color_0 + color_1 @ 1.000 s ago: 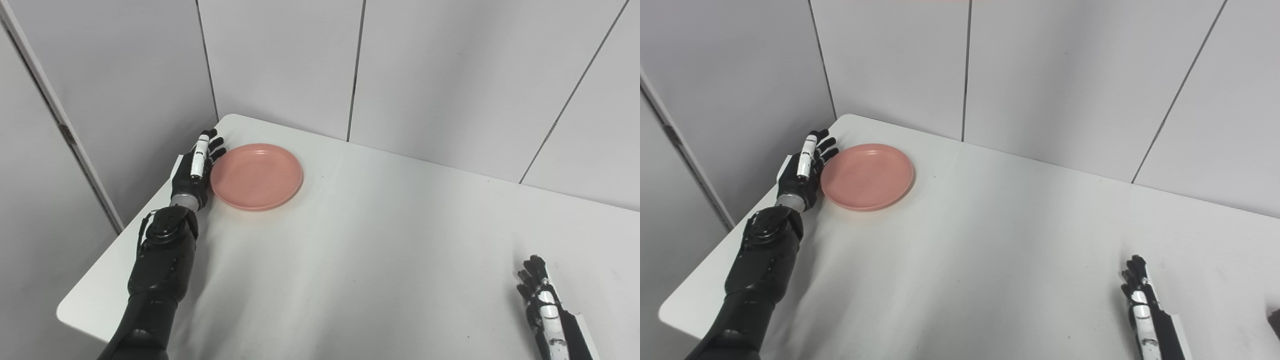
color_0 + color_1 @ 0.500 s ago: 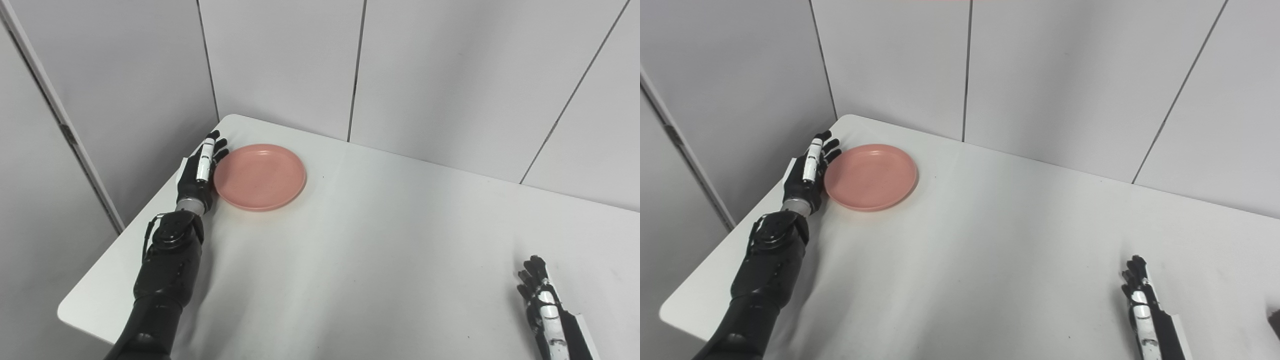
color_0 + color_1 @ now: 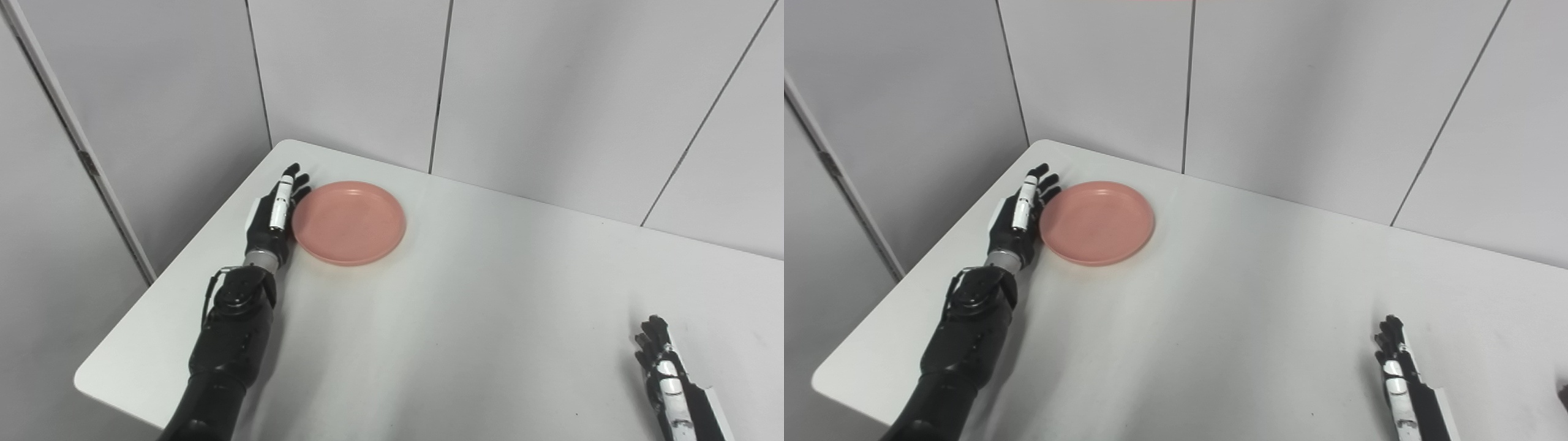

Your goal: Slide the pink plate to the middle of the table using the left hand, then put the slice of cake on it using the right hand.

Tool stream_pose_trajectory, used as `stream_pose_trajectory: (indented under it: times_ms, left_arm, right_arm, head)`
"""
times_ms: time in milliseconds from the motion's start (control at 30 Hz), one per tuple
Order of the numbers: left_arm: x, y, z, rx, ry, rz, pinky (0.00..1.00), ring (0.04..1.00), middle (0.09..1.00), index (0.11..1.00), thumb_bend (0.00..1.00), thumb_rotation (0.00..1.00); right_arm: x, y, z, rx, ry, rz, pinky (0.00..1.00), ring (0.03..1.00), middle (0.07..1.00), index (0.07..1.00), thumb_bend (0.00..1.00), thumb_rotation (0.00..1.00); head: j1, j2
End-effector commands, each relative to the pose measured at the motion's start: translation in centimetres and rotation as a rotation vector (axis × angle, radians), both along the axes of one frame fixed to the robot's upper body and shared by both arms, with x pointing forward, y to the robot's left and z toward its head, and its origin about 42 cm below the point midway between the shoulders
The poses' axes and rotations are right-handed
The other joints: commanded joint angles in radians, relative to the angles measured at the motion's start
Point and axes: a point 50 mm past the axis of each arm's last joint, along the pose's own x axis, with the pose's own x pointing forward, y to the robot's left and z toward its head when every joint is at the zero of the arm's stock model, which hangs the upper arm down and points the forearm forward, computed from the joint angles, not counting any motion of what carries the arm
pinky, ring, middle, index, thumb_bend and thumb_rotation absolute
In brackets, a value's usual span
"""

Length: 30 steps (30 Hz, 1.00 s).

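The pink plate (image 3: 349, 222) lies on the white table (image 3: 490, 306) toward its far left corner. My left hand (image 3: 275, 211) is open, with its fingers straight, and stands on its edge against the plate's left rim. My right hand (image 3: 664, 367) is open and empty, low at the table's near right, far from the plate. A small dark thing (image 3: 1563, 395) is cut off by the right edge of the right eye view; I cannot tell what it is. No slice of cake shows clearly.
Grey wall panels (image 3: 551, 92) stand close behind the table's far edge and along its left side. The table's left edge (image 3: 177, 263) runs just beside my left forearm.
My left hand and the plate have slid together to the right, away from the table's left edge. The right hand has not moved. The camera has shifted slightly.
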Motion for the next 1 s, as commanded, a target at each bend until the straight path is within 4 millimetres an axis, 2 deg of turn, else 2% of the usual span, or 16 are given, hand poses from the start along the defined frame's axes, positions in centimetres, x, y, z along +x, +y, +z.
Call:
stream_pose_trajectory:
  times_ms: [0, 167, 400, 667, 967]
  left_arm:
    - [0.3, -2.0, 0.5, 0.003, -0.008, -0.083, 0.91, 0.917, 0.919, 0.904, 0.38, 1.0]
    - [0.3, -3.9, 0.7, -0.019, -0.004, -0.131, 0.92, 0.927, 0.927, 0.908, 0.38, 1.0]
    - [0.4, -6.5, 0.3, -0.026, 0.019, -0.197, 0.92, 0.918, 0.924, 0.912, 0.39, 1.0]
    - [0.2, -9.5, -0.2, -0.032, 0.032, -0.292, 0.93, 0.924, 0.937, 0.926, 0.37, 1.0]
    - [-0.8, -11.7, -0.9, -0.052, 0.051, -0.386, 0.93, 0.93, 0.941, 0.924, 0.37, 1.0]
  right_arm:
    - [-1.7, -0.1, -1.9, -0.007, 0.068, -0.002, 1.0, 0.996, 1.0, 1.0, 0.4, 1.0]
    - [-1.8, 0.2, -1.5, -0.021, 0.05, -0.001, 1.0, 0.985, 0.996, 1.0, 0.4, 1.0]
    - [-1.9, 0.5, -1.0, -0.032, 0.027, -0.006, 0.96, 0.948, 0.972, 0.983, 0.37, 1.0]
    - [-1.8, 1.5, -0.6, -0.02, 0.025, -0.004, 0.95, 0.943, 0.962, 0.97, 0.36, 1.0]
    - [-1.8, 3.0, -0.3, -0.044, 0.018, -0.013, 0.93, 0.931, 0.952, 0.959, 0.39, 1.0]
  head:
    - [-0.019, 0.011]
    - [-0.079, 0.043]
    - [-0.12, 0.064]
    - [-0.227, 0.109]
    - [-0.352, 0.157]
